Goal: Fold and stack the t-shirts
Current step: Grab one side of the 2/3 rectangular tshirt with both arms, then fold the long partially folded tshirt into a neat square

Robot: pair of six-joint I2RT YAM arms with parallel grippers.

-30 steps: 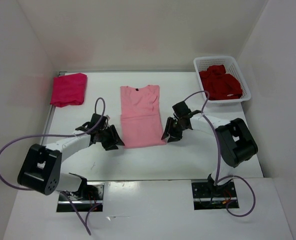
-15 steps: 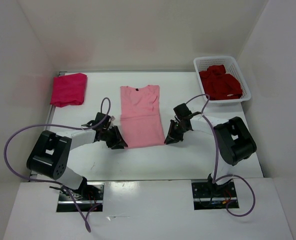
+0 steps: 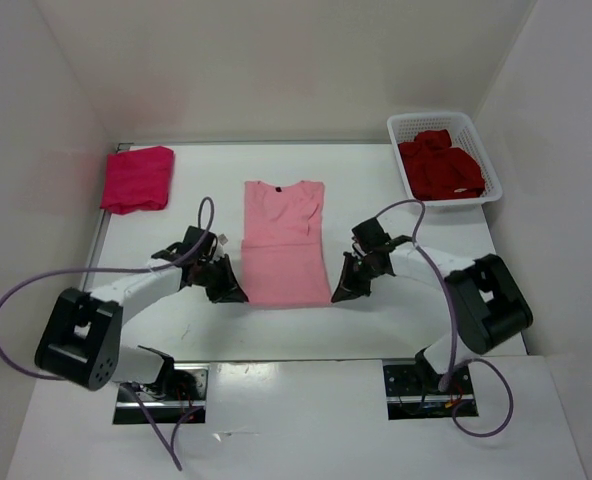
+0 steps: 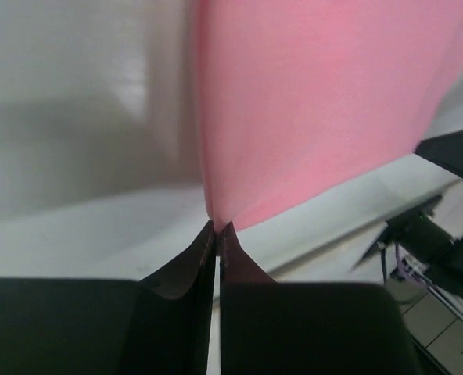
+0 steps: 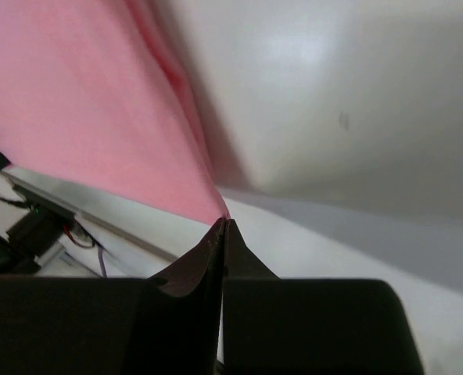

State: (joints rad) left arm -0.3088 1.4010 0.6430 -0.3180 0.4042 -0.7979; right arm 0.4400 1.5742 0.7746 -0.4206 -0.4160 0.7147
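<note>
1. Pinching tip to tip, the left gripper [image 4: 216, 230] was seen shut on the near-left hem corner of the light pink cloth t-shirt [image 4: 317, 101], with no gap left between its black fingers.
2. The right gripper [image 5: 222, 223] was likewise found closed, with the near-right hem corner caught at its tips.
3. A second before, both pairs of jaws had been held open just beside the hem. They had since been brought in and closed, and the pink shirt had been drawn slightly toward the near edge.
4. From this it was judged that both hem corners had been secured, and that the hem could next be carried up toward the collar for a fold.
5. The pink shirt was laid flat at the middle of the white table [image 3: 396, 320], collar away from the arms and sleeves already tucked in.
6. Bare table was left beyond the collar, so room for the fold was judged sufficient. The near table edge lay close behind both grippers.
7. The folded bright magenta-red shirt [image 3: 137, 178] was placed at the far left, well apart. The dark crimson shirt [image 3: 438, 167] was left crumpled in the white plastic lattice basket [image 3: 493, 180] at the far right.
</note>
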